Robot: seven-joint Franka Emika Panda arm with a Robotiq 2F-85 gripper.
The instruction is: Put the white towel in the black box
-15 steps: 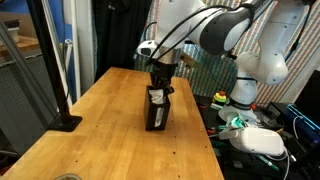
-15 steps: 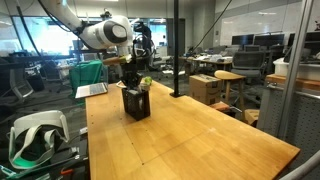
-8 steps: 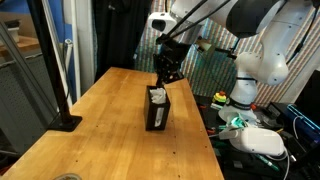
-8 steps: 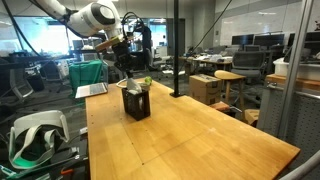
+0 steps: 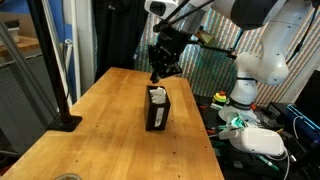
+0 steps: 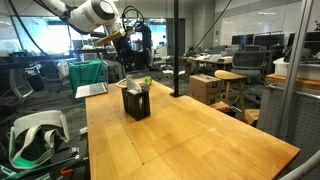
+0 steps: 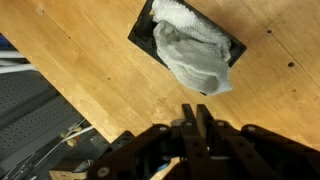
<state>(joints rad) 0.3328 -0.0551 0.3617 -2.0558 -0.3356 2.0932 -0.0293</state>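
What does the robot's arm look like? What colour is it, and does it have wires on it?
The arm is white and chunky, made of fat rounded tubes with darker grey parts at the joints. Thin black cables run along its outside. The end effector at its tip is black and blocky, with dark fingers. No writing or logo can be read at this size.

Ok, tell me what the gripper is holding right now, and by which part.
Nothing. The gripper hangs above the black box with its fingers together and nothing between them. The white towel lies in the box, spilling over one edge.
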